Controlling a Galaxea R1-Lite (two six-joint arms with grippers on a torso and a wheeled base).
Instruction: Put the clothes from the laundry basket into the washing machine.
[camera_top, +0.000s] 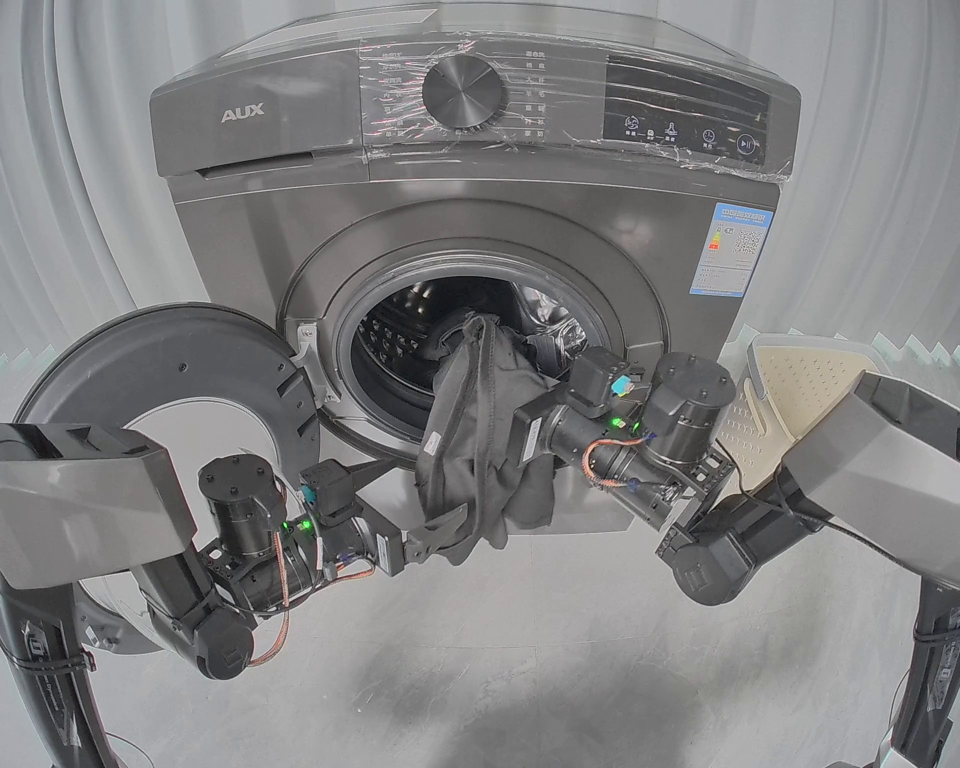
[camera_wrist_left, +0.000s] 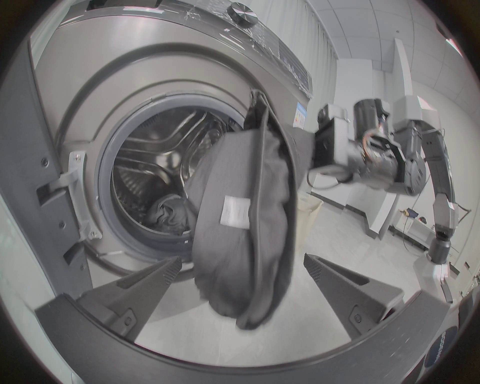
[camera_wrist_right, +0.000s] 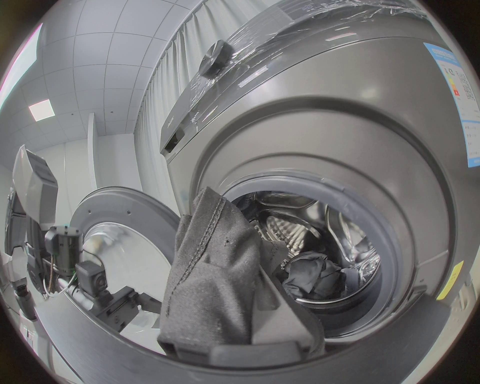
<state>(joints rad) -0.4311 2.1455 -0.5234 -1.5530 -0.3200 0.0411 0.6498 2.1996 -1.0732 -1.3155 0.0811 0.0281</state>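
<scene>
Halfway in, by the look of it

The right claw (camera_wrist_right: 240, 330) is clenched on a dark garment (camera_top: 470, 430) held at the mouth of the washer (camera_top: 300, 230) drum (camera_wrist_left: 150, 165), and most of it dangles outside. The left claw (camera_wrist_left: 241, 260) sits spread open just under the hem, gripping nothing. Some clothes (camera_wrist_right: 310, 275) already lie in the drum. I can't see into the basket (camera_top: 800, 385), so no idea what's left.

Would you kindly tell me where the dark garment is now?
In the head view's centre, the dark garment hangs in front of the open washing machine, held by the right tool, above the open left tool.
</scene>
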